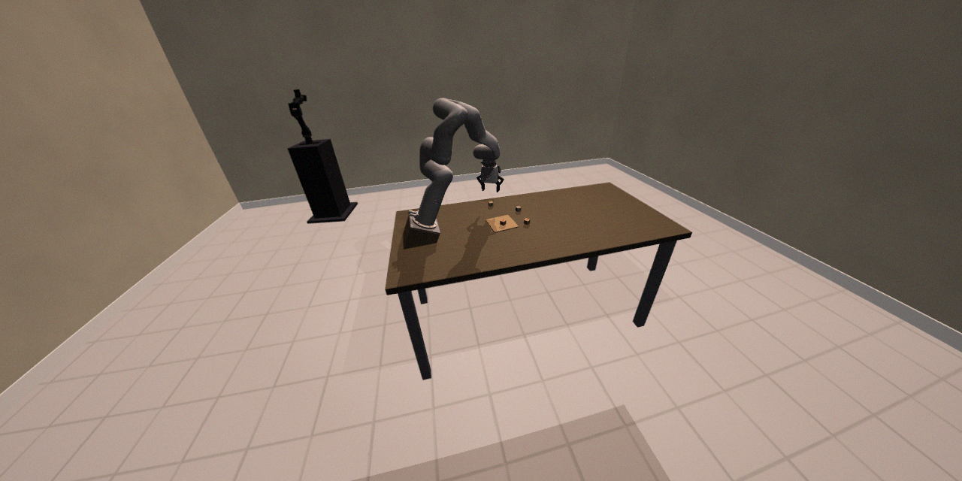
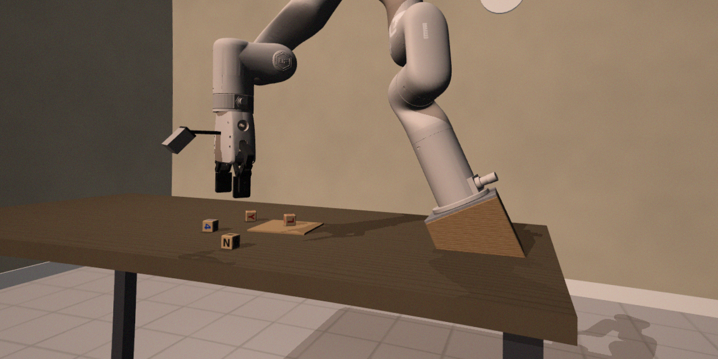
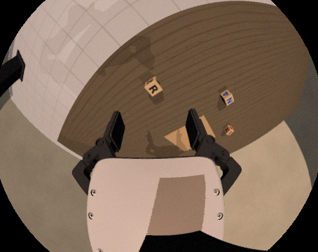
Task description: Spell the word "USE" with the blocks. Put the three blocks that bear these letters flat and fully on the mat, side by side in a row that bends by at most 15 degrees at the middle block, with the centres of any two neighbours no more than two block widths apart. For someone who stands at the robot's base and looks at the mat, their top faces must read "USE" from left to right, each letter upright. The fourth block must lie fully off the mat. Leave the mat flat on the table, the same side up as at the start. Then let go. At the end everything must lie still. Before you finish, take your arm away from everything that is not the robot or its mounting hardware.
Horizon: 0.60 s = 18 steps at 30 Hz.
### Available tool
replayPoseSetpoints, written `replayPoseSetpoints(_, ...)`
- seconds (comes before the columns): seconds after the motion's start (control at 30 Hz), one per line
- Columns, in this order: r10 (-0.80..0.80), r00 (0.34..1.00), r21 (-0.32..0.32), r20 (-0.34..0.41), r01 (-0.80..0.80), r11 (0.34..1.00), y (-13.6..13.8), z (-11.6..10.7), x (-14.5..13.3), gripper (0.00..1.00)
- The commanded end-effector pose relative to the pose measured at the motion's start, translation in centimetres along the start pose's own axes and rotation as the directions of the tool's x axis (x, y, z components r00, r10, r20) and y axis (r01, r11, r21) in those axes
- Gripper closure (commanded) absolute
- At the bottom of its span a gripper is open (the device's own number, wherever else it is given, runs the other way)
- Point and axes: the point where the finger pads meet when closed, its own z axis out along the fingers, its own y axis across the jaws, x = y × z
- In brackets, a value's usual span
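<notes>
My gripper [image 1: 490, 189] [image 2: 232, 193] [image 3: 154, 117] is open and empty, high above the black-lettered block [image 1: 490, 203] [image 2: 230, 241] [image 3: 153, 87]. That block stands off the mat near a long table edge, with R uppermost and N on one side. A blue-lettered block [image 1: 518, 208] [image 2: 210, 225] [image 3: 227, 97], N uppermost and 4 on a side, stands off the mat. A red-lettered block [image 1: 526, 221] [image 2: 250, 215] [image 3: 229, 129] stands beyond the mat; its top is unclear. Another red-lettered block [image 1: 503, 222] [image 2: 289, 219] stands on the mat [image 2: 271, 229] [image 3: 174, 137], hidden in the wrist view.
The wooden table [image 1: 591, 216] [image 2: 361, 261] carries the arm's slanted base [image 1: 421, 233] [image 2: 474, 226] at one end. A black pedestal [image 1: 321, 178] with a small dark arm stands on the floor beyond the table.
</notes>
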Motion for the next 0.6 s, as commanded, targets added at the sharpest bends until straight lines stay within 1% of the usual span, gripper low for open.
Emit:
replayPoseSetpoints(0.0, -0.112, 0.994, 0.011, -0.006, 0.112, 0.994, 0.06, 0.05, 0.12, 0.00)
replayPoseSetpoints(0.03, -0.112, 0.994, 0.011, -0.006, 0.112, 0.994, 0.06, 0.05, 0.12, 0.00)
replayPoseSetpoints(0.1, -0.207, 0.978, 0.011, -0.007, 0.207, 0.978, 0.06, 0.20, 0.11, 0.00)
replayPoseSetpoints(0.2, -0.273, 0.962, 0.010, -0.008, 0.273, 0.962, 0.06, 0.31, 0.10, 0.00)
replayPoseSetpoints(0.43, -0.445, 0.895, 0.009, -0.010, 0.445, 0.895, 0.05, 0.59, 0.08, 0.00)
replayPoseSetpoints(0.53, -0.503, 0.864, 0.009, -0.011, 0.503, 0.864, 0.05, 0.69, 0.07, 0.00)
replayPoseSetpoints(0.57, -0.503, 0.864, 0.009, -0.011, 0.503, 0.864, 0.05, 0.69, 0.07, 0.00)
